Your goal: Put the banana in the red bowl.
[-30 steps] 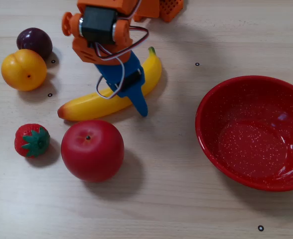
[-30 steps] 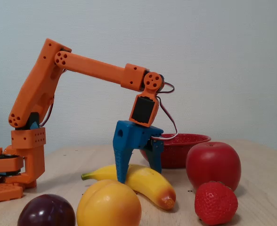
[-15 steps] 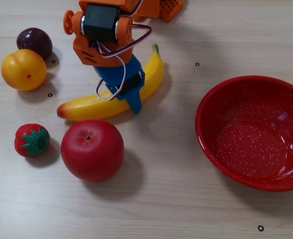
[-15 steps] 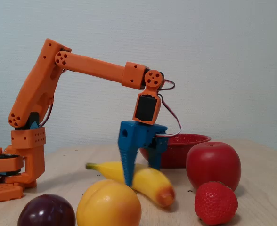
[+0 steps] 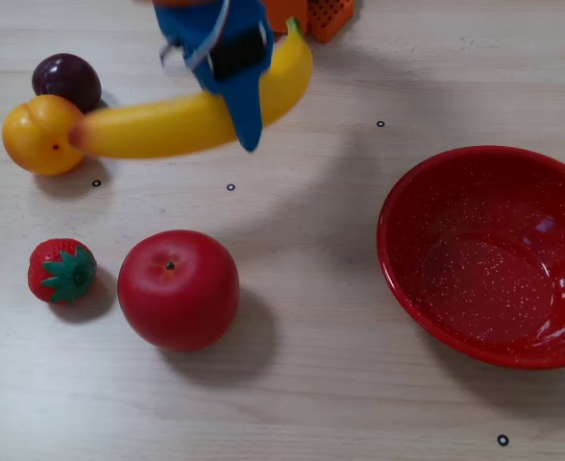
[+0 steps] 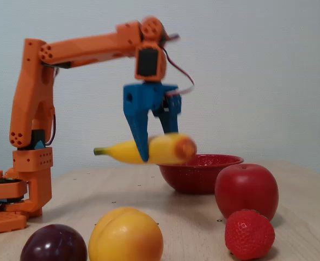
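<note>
A: What's the setup sitting on?
B: A light wood-grain counter (image 5: 311, 384), pale planks running side to side, with tiny black ring marks dotted around it.
A: And behind it?
B: Just a plain pale grey-blue wall (image 6: 258, 65). The light is soft and even, and shadows on the wood stay faint.

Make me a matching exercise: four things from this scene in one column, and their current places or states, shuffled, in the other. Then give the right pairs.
Things:
1. banana
2. red bowl
3. apple
4. plum

States:
A. empty, at the right of the top-down fixed view
B. held in the air by the gripper
C. on the table beside the strawberry
D. on the table next to the round yellow-orange fruit

Pairs: 1-B, 2-A, 3-C, 4-D
</note>
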`<action>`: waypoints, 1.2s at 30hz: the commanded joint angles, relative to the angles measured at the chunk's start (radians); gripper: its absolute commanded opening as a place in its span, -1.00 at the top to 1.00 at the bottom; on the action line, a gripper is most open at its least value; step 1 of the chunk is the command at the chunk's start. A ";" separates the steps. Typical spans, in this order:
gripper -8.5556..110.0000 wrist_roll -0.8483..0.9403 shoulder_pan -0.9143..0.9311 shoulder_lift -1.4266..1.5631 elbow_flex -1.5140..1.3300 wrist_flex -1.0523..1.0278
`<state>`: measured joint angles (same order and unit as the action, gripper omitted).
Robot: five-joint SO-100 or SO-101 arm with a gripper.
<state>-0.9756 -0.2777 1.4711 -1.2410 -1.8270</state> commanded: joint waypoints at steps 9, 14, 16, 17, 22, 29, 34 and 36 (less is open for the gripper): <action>0.85 0.158 0.126 0.302 0.120 -0.100; 0.85 0.327 0.321 0.262 0.224 -0.100; 0.85 0.399 0.403 0.210 0.281 -0.100; 0.85 0.431 0.440 0.178 0.314 -0.100; 0.85 0.535 0.589 -0.031 0.534 -0.098; 0.85 0.586 0.687 -0.295 0.778 -0.087; 0.85 0.601 0.699 -0.456 0.904 -0.035; 0.85 0.601 0.698 -0.505 0.919 -0.002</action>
<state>-0.3912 0.4004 0.9127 -0.4326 -1.8239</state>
